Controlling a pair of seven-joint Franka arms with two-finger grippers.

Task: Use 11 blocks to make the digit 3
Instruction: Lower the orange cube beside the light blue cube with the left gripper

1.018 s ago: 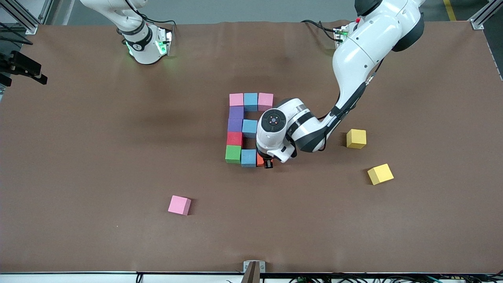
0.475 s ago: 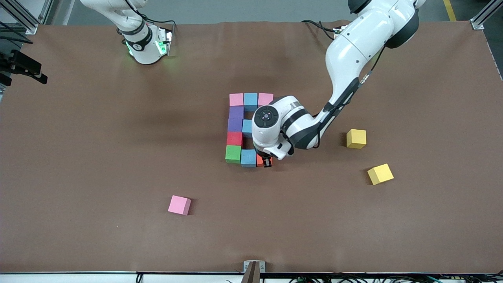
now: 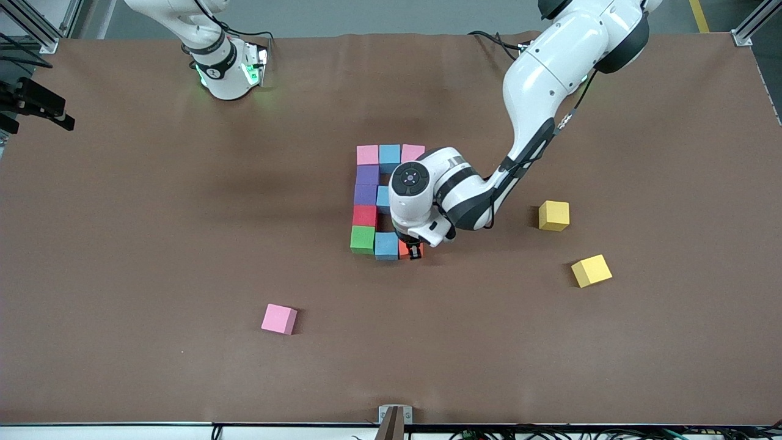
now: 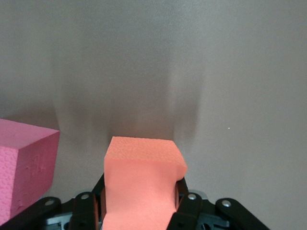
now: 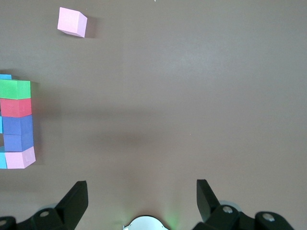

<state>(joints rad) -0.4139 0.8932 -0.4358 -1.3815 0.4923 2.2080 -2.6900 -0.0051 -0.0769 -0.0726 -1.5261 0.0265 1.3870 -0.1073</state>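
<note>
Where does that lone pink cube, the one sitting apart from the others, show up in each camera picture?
Front view: the loose pink cube lies alone, nearer the camera than the figure.
Right wrist view: it shows small on bare table, apart from the figure.
Left wrist view: not visible; the pink cube there sits beside the gripped orange cube.
Shared landmark: the green cube at the figure's corner, in front and right wrist views.
</note>
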